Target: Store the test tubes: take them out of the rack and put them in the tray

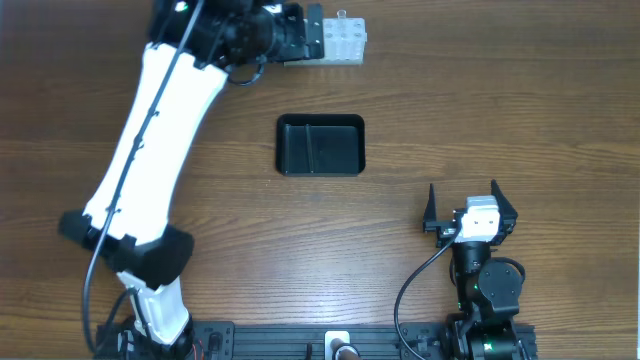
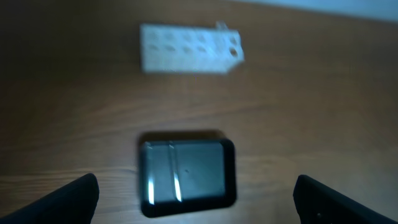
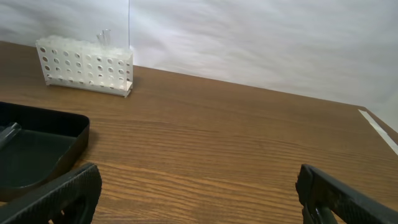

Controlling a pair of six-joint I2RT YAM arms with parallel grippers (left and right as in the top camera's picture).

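A white perforated rack point(image 1: 338, 42) stands at the table's far edge, with one clear test tube point(image 3: 103, 37) upright at one end of it point(image 2: 221, 27). A black tray point(image 1: 320, 146) lies mid-table. Pale streaks point(image 2: 172, 180) glint in its left half; I cannot tell whether they are tubes. My left gripper point(image 1: 312, 35) is lifted and open with nothing in it. Its wrist view looks down on the tray point(image 2: 186, 176), with the rack point(image 2: 189, 48) beyond. My right gripper point(image 1: 468, 208) rests open and holds nothing, low over the table to the tray's right point(image 3: 37, 152).
The brown wooden table point(image 1: 520, 110) is bare right of the tray and rack. A white wall point(image 3: 261, 37) rises behind the table's far edge. The left arm's white link point(image 1: 150, 140) stretches diagonally over the table's left side.
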